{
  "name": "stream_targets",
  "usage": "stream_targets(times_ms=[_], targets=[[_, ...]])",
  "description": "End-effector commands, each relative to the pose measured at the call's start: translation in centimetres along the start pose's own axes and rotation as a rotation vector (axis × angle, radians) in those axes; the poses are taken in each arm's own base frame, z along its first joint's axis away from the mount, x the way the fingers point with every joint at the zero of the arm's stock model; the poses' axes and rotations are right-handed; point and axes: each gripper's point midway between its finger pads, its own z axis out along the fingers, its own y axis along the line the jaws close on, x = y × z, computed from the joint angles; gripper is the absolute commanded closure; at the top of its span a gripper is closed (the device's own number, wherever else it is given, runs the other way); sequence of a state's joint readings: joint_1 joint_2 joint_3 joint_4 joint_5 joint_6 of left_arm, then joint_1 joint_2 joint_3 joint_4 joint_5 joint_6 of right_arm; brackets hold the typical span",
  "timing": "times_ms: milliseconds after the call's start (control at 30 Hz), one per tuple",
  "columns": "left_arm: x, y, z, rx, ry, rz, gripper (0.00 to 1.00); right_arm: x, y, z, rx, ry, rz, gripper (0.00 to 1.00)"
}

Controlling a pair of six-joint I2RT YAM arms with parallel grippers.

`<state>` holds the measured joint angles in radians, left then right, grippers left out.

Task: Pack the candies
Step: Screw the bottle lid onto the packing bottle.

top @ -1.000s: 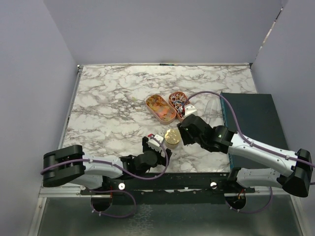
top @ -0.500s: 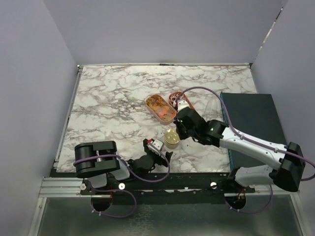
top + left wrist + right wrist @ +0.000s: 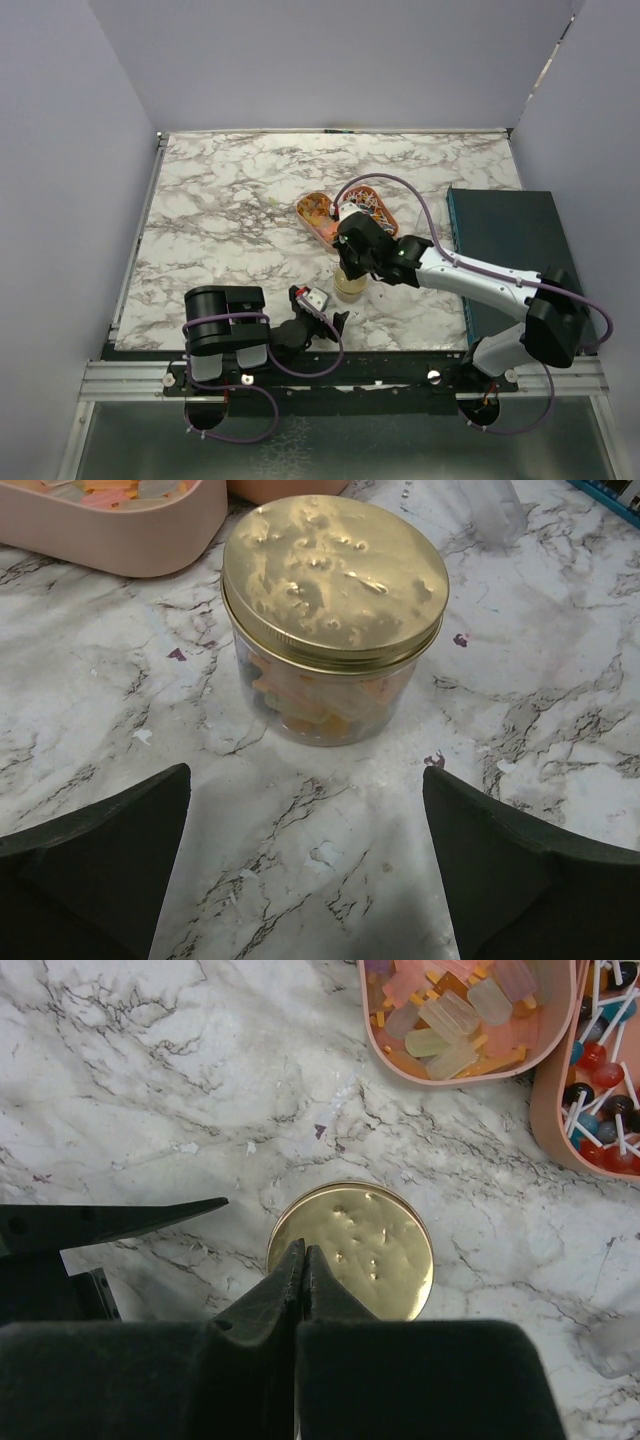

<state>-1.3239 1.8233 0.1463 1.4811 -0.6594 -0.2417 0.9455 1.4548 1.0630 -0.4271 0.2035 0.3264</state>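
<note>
Candies (image 3: 310, 700): some in shut glass jar (image 3: 335, 720) on desk (image 3: 150, 1080). L claw (image 3: 305, 810) gapes wide, empty, near jar. R claw (image 3: 303, 1252) pinched shut, empty, over gold lid (image 3: 375, 1255). More fill 2 trays (image 3: 120, 535) behind.

L end effector (image 3: 308, 780) spread wide; R end effector (image 3: 303, 1251) pinched closed.

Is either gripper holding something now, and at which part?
Nothing is held. The right gripper is shut empty over the jar lid; the left gripper is open.
</note>
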Motion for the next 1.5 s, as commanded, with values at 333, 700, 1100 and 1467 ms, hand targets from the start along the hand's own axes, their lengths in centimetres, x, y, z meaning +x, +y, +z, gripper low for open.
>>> stream_targets(times_ms=[333,700,1100,1467], targets=[[-2.5,-0.6,-0.2,0.029,-0.104,-0.090,0.01,2.8,0.1,4.2,-0.022,0.084,0.007,0.99],[-2.8,-0.7,-0.3,0.034,-0.111,-0.096,0.01,-0.4,0.6,1.8,-0.055,0.002,0.023,0.99],[-3.0,-0.9,-0.2,0.040,-0.113,-0.099,0.01,4.5,0.3,4.0,-0.053,0.116,0.042,1.00],[-2.8,-1.2,0.0,0.048,-0.108,-0.094,0.01,0.8,0.7,1.7,-0.063,0.034,0.048,0.99]])
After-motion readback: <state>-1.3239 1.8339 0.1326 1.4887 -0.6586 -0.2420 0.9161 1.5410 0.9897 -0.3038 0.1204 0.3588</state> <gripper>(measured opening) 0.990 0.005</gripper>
